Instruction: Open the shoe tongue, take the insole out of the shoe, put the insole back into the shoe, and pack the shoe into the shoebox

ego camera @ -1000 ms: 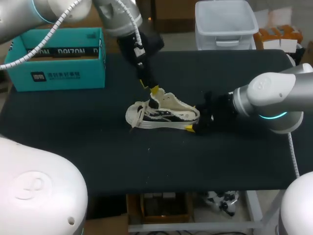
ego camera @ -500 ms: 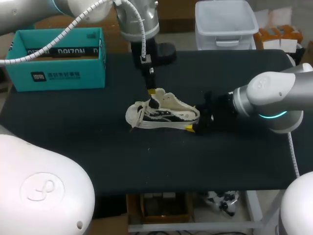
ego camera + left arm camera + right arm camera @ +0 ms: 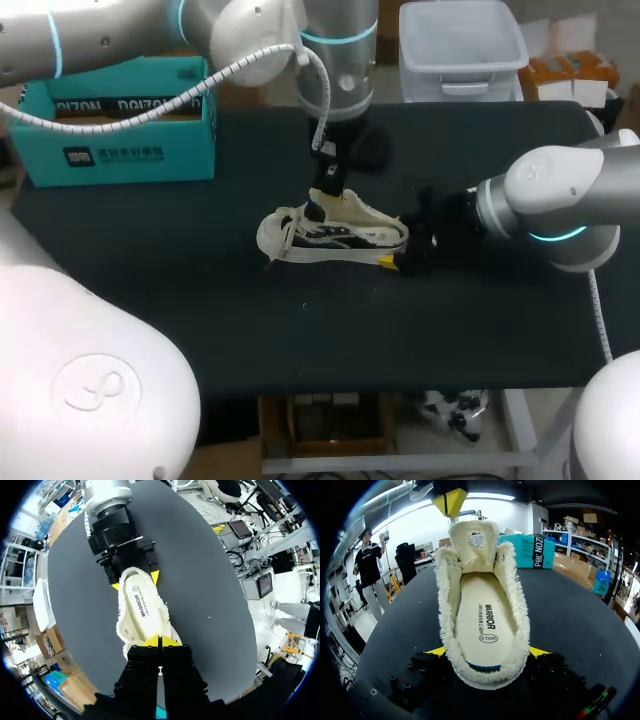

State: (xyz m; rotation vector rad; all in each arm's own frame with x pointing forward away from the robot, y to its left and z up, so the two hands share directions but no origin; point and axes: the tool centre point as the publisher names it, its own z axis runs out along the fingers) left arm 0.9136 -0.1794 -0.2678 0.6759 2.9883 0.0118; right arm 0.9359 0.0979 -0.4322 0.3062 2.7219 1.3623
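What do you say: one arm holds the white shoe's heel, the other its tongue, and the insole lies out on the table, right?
Not quite. The insole is not on the table; it lies inside the shoe, as the right wrist view shows. The rest holds: the right gripper clasps the heel, the left gripper pinches the tongue.

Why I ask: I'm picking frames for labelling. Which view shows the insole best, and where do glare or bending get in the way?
Right wrist view, best: the insole is evenly lit, print legible, though the bright background glares around the tongue. Left wrist view: the shoe stands bright against the dark table, whose edge bends round. Head view: the left arm covers part of the shoe.
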